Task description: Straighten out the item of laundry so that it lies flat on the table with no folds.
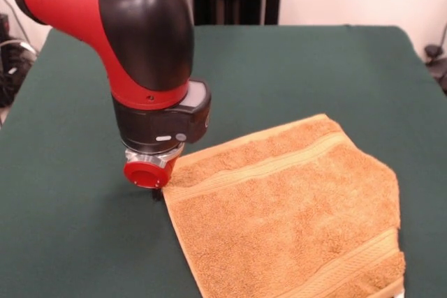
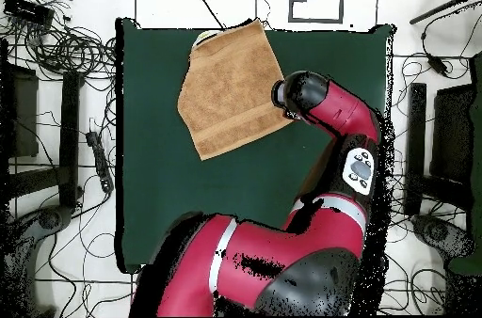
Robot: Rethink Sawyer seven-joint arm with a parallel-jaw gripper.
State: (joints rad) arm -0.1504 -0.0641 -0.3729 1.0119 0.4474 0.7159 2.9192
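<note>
The claw [image 1: 155, 188] is pressing down at the corner of the orange-tan towel [image 1: 293, 207], which is lying nearly flat across the green desk [image 1: 70, 228], its fingers hidden so their state cannot be told; a sideways drag risks rucking that corner.

The arm [image 1: 133, 47] has glossy red shells with rounded black joint covers. In the front view, upper left of the frame, its black wrist housing carries a grey-white panel, two small pale marks and a silver ring above a round red cap [image 1: 146, 174]. Overhead, at right, a white oval panel with dark buttons [image 2: 359, 169] sits on a black link.
</note>
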